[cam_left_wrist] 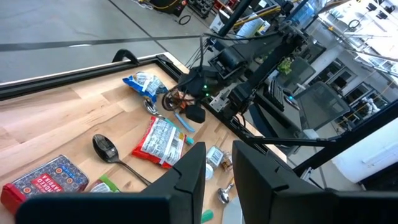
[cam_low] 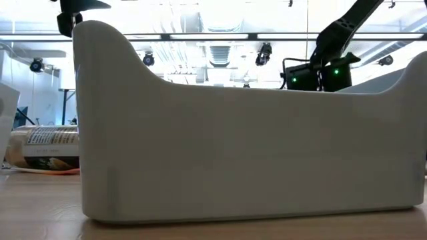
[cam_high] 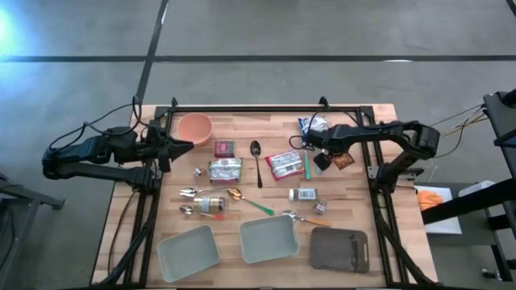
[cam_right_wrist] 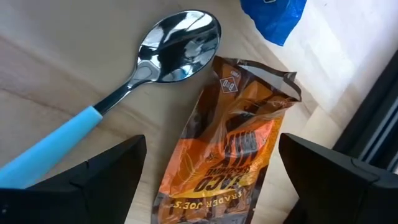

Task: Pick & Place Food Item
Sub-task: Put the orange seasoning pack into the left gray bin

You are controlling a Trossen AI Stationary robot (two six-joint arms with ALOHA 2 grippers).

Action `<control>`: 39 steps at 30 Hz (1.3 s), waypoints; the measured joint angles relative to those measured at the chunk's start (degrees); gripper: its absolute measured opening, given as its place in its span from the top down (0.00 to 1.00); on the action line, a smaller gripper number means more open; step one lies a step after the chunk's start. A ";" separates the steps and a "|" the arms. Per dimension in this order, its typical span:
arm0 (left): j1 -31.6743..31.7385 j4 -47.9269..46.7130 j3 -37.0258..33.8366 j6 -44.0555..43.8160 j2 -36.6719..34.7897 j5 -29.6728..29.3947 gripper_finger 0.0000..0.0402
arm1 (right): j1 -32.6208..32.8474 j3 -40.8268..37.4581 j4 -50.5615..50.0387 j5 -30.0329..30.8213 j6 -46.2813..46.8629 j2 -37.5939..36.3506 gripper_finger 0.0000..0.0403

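Observation:
An orange-brown taco seasoning packet (cam_right_wrist: 231, 149) lies flat on the wood at the table's far right (cam_high: 344, 161). My right gripper (cam_right_wrist: 210, 177) hovers over it, pointing steeply down and open wide. One finger (cam_right_wrist: 93, 180) stands on each side of the packet, and neither touches it. In the high view this gripper (cam_high: 322, 158) sits just left of the packet. A blue-handled spoon (cam_right_wrist: 168, 46) and a blue-and-white packet (cam_high: 311, 125) lie close by. My left gripper (cam_high: 176, 147) waits at the far left beside a pink bowl (cam_high: 194, 126). Its fingers (cam_left_wrist: 189, 171) stand a narrow gap apart with nothing between them.
A red-and-white packet (cam_high: 284, 165), a black spoon (cam_high: 255, 153), a red tin (cam_high: 224, 148), a pale packet (cam_high: 225, 169) and small jars (cam_high: 211, 204) lie mid-table. Two grey trays (cam_high: 188, 251) (cam_high: 266, 239) and a dark tray (cam_high: 339, 248) stand along the near edge. One tray's wall (cam_low: 253, 147) fills the low view.

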 joint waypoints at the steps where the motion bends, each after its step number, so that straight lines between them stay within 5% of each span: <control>1: 0.00 -0.02 0.00 0.00 0.01 0.00 0.79 | -0.57 -0.02 0.04 -0.24 -0.18 -0.10 0.09; 10: 0.02 -0.38 0.00 0.00 0.02 0.02 0.79 | -3.76 -0.08 1.11 -2.93 -1.38 0.02 0.11; 23: 0.02 -0.46 0.00 0.00 0.02 0.01 0.79 | -3.89 -0.29 2.58 -2.46 -1.22 0.32 0.61; 39: 0.02 -0.39 0.00 -0.24 0.02 0.02 0.79 | -3.94 -0.37 0.38 -5.44 1.06 -3.34 0.93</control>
